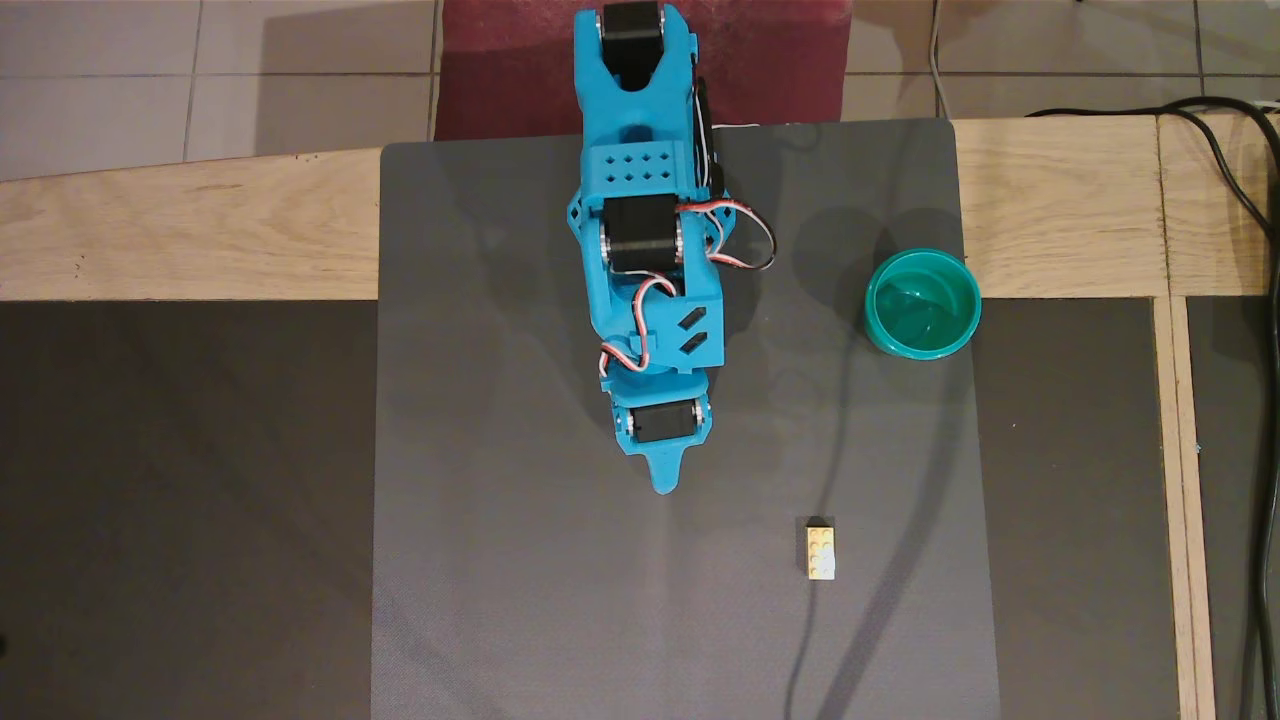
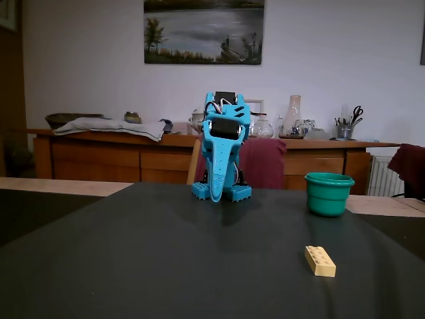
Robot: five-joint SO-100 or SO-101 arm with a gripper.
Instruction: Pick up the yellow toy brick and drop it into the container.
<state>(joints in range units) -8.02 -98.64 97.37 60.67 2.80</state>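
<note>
The yellow toy brick [image 1: 821, 549] lies flat on the dark mat, studs up, and shows at the lower right of the fixed view [image 2: 320, 260]. The teal container [image 1: 922, 303] stands upright and empty at the mat's right edge; it also shows in the fixed view [image 2: 329, 193]. My blue gripper [image 1: 664, 480] is folded down over the middle of the mat, its tip pointing down near the surface [image 2: 217, 194]. The fingers look closed together and empty. The brick is apart from it, toward the lower right of the overhead view.
The dark grey mat [image 1: 500, 560] lies on a wooden table [image 1: 180, 230]. Black cables [image 1: 1235, 170] run along the right edge. A maroon chair [image 1: 520, 70] stands behind the arm's base.
</note>
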